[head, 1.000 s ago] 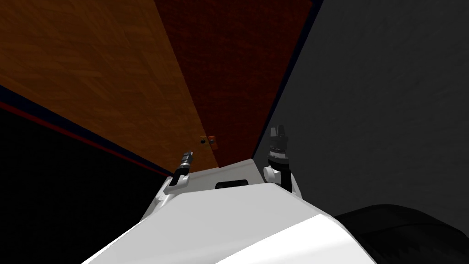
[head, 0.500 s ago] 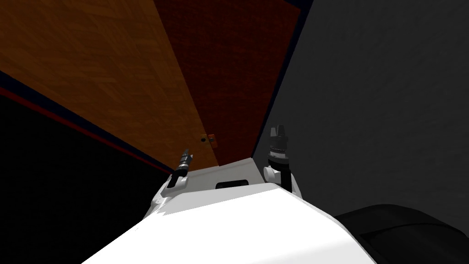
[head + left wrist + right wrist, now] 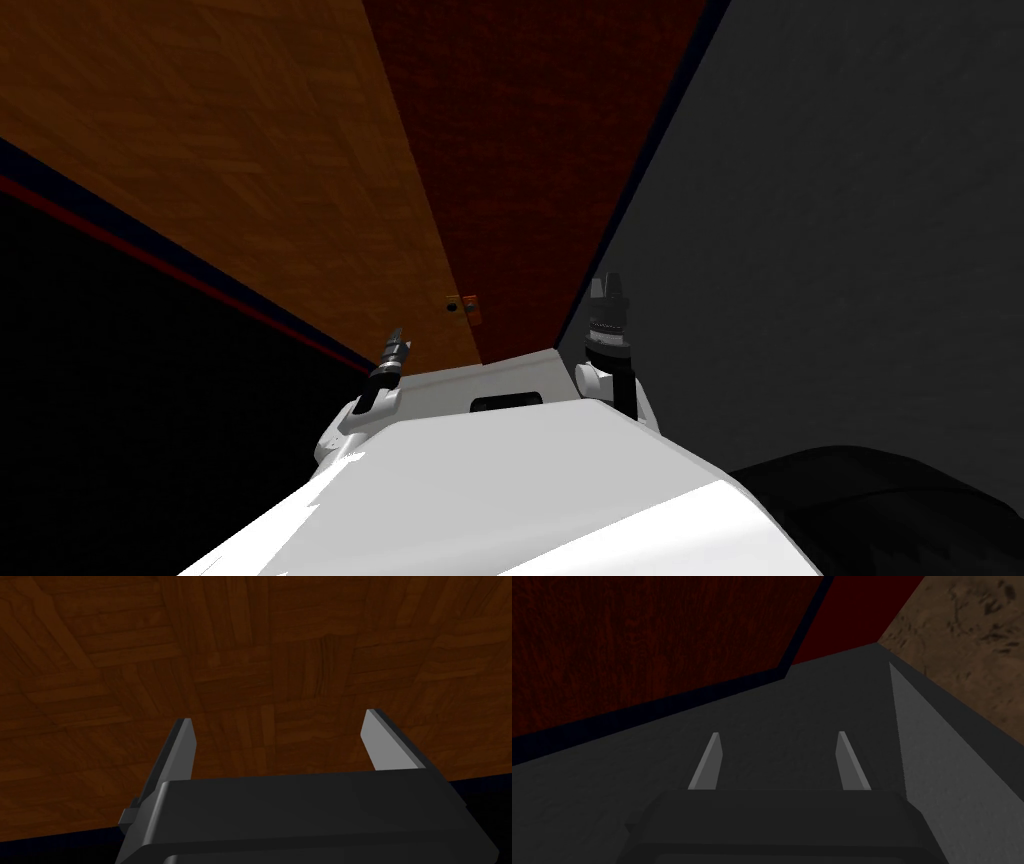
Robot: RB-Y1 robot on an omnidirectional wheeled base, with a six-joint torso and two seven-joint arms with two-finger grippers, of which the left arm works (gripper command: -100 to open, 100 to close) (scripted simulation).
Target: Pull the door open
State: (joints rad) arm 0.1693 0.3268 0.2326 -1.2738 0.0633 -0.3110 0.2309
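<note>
An orange-brown wooden panel (image 3: 250, 150) meets a dark red wooden panel (image 3: 520, 150) straight ahead; I cannot tell which is the door leaf. A small handle (image 3: 462, 306), with a dark knob and an orange plate, sits on their seam just above my chest. My left gripper (image 3: 395, 343) hangs below and left of the handle, apart from it. In the left wrist view that gripper (image 3: 278, 716) is open, with nothing between its fingers, facing brown parquet-patterned wood (image 3: 260, 651). My right gripper (image 3: 607, 292) is raised by the grey wall, also open (image 3: 777, 734) and holding nothing.
A grey wall (image 3: 850, 250) runs close along my right, edged by a dark blue strip (image 3: 650, 170). On the left a dark blue and red strip (image 3: 150, 258) borders a black area (image 3: 120, 420). A brown mottled surface (image 3: 972, 636) lies beyond the wall's end.
My left gripper has drawn back down and to the left, away from the handle. The whole head view has shifted a little to the right. The right arm has stayed put.
</note>
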